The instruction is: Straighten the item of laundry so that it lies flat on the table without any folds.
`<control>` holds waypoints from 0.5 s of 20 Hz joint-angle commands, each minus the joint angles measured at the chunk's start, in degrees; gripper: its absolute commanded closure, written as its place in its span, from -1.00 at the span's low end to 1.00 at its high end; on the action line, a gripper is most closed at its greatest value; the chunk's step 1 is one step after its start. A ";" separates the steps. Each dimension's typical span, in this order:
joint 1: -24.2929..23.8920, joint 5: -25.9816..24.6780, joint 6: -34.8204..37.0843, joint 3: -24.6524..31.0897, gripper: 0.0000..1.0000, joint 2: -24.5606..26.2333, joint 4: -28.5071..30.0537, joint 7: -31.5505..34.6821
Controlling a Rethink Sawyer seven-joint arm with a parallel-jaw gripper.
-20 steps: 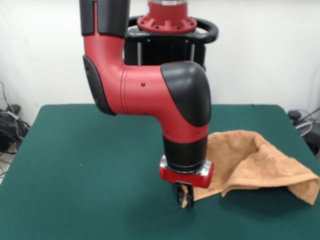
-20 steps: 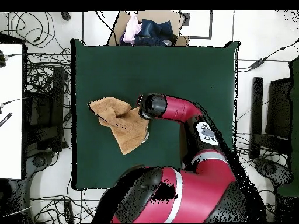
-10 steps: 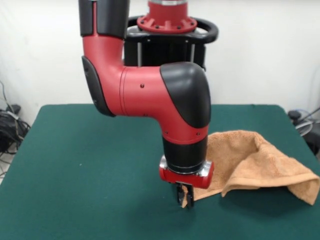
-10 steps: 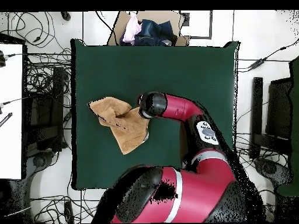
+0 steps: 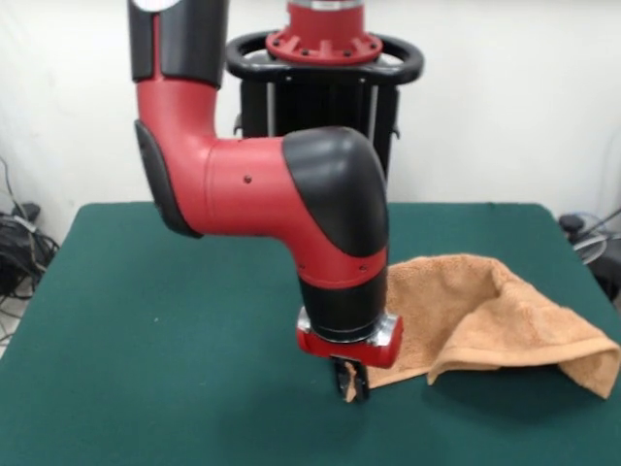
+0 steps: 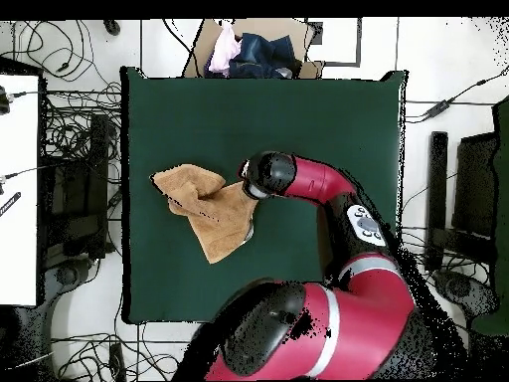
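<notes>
- The pincer (image 5: 351,381) is low over the green surface (image 5: 165,320), pinching the towel's near-left corner.
- The hand towel (image 5: 485,325) lies bunched and folded, extending rightward from the pincer.
- Pulling leftward would likely spread it.

This is a robotics lab. From above, black cables (image 6: 70,129) sprawl in tangles over the pale floor (image 6: 437,60) all around the green-covered worktop (image 6: 328,109), thickest at nine o'clock and three o'clock. A cardboard box (image 6: 260,50) stuffed with spare clothes sits just off the worktop's edge at twelve o'clock. A white desk edge (image 6: 18,189) runs along at nine o'clock. From the front, a red and black robot arm (image 5: 252,184) stands against a bare white wall (image 5: 505,97).
</notes>
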 commanded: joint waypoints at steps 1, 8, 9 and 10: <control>-6.25 -7.83 5.82 6.25 1.00 5.30 -3.53 -17.97; -10.01 -11.08 12.16 9.79 1.00 7.87 -9.34 -24.25; -10.08 -11.23 12.96 10.06 1.00 8.15 -10.20 -24.81; -10.41 -11.49 13.54 10.27 1.00 8.24 -10.57 -25.37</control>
